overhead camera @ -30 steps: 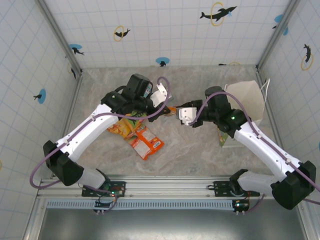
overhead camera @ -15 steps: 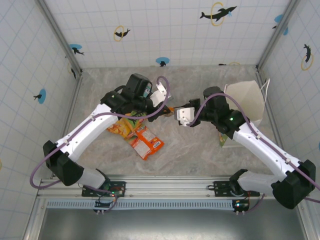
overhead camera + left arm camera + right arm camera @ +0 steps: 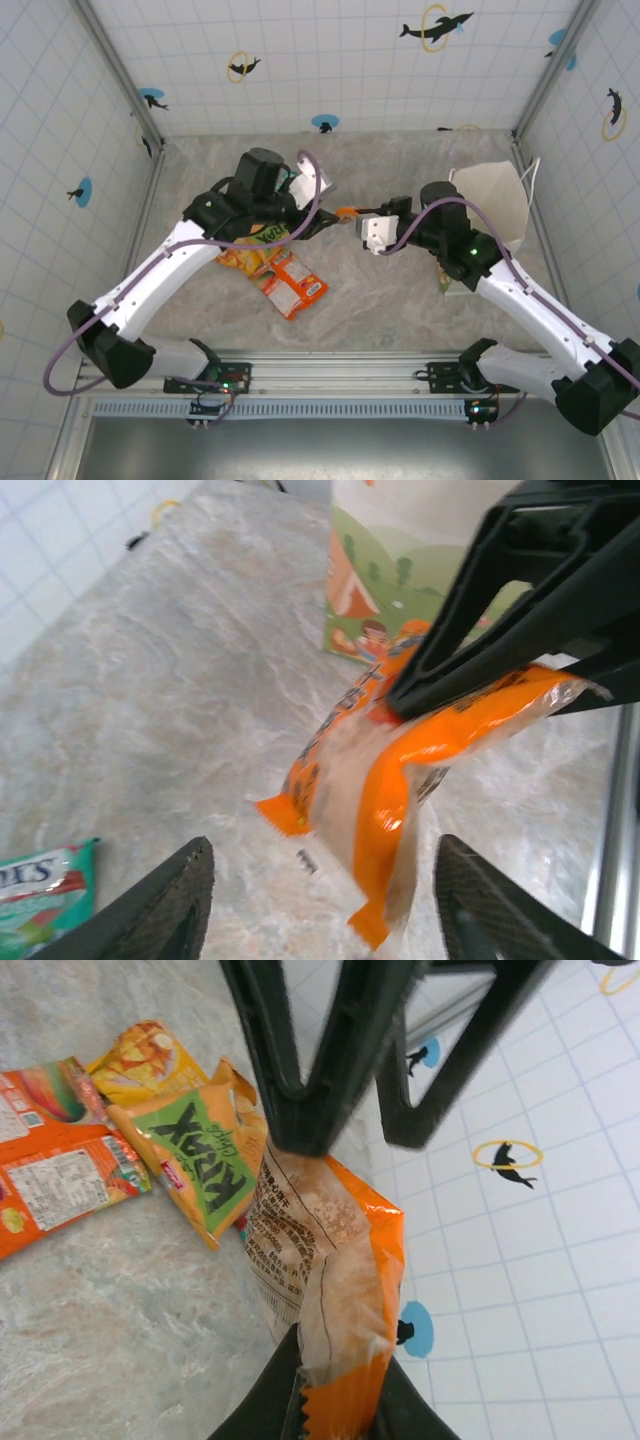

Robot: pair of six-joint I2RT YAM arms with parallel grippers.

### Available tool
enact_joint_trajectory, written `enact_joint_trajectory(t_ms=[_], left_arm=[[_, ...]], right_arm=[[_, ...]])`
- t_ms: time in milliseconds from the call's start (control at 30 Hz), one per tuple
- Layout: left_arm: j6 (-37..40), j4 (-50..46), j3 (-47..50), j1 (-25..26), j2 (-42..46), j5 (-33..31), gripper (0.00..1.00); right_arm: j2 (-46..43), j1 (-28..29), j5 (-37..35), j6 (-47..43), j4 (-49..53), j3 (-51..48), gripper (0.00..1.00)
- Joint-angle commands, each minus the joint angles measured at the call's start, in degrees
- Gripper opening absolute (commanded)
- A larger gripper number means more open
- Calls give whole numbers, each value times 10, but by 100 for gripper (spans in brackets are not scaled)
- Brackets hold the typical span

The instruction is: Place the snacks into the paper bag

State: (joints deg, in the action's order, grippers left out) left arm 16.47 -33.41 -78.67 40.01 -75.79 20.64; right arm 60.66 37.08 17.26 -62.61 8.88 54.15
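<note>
An orange foil snack packet (image 3: pixel 345 212) hangs above the table between the two grippers. My right gripper (image 3: pixel 358 214) is shut on one end of it; the right wrist view has the packet (image 3: pixel 335 1260) pinched between the fingertips (image 3: pixel 262 1412). My left gripper (image 3: pixel 322 870) is open, its jaws wide on either side of the packet's free end (image 3: pixel 370 780) without touching it. More snacks (image 3: pixel 272 262) lie in a pile under the left arm. The cream paper bag (image 3: pixel 495 198) stands at the right, its printed green-and-orange base (image 3: pixel 385 580) beyond the packet.
The pile holds an orange packet (image 3: pixel 60 1165), a green-and-orange packet (image 3: pixel 200 1150) and a yellow one (image 3: pixel 150 1055). A teal packet (image 3: pixel 40 890) lies on the marble table (image 3: pixel 380 300). Tiled walls enclose three sides; the right arm crosses in front of the bag.
The right gripper moved in and shut on the orange packet. The left gripper let go of it, opened and drew back slightly to the left.
</note>
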Motion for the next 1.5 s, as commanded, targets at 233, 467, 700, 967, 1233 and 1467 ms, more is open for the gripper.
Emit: enact_joint_trajectory(t_ms=[233,467,700,967,1233,1467], left_arm=[[-116,210,148,-2,84,-163,81],[-171,251,163,-2,33,-135,82],[-219,314,169,2,-23,-100,81],[-217,324,168,6,-44,-89,82],[-213,324,169,10,-45,-83,82],[-225,319,169,10,-43,-64,83]], right_arm=[[-56,-38,-108,251,-186,-1,11],[-65,-119,-133,429,-212,30,8],[-98,-183,-258,575,-189,29,4],[-154,-245,-334,665,-92,-5,4],[-209,-268,-346,728,-49,-96,6],[-217,-272,-319,741,-21,-113,14]])
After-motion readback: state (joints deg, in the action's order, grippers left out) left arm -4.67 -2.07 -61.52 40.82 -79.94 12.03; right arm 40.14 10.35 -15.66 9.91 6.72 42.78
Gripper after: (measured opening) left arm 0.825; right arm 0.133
